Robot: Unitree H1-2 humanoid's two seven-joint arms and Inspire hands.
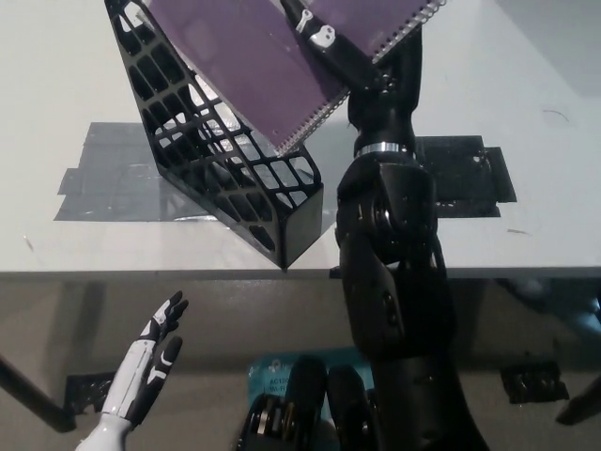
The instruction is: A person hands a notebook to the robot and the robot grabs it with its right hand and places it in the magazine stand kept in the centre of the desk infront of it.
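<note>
Notebook (pixel 244 66) is already in my right hand (pixel 329 47), so the handover looks finished; what I still have to do is seat it in the magazine stand (pixel 216 160) and let go. From the head view the purple cover hangs tilted above the stand's open top, its spiral edge facing the black arm and its lower corner just over the stand's lattice side. I cannot tell whether that corner has entered the slot or only overlaps it in the picture. My right hand is clamped on the notebook at its upper right part, fingers (pixel 315 28) lying across the cover, with the arm rising from the lower right. The stand sits on the counter (pixel 75 85) over a patch of grey tape (pixel 103 178). My white left hand (pixel 150 366) rests low at the left, fingers spread, holding nothing.
</note>
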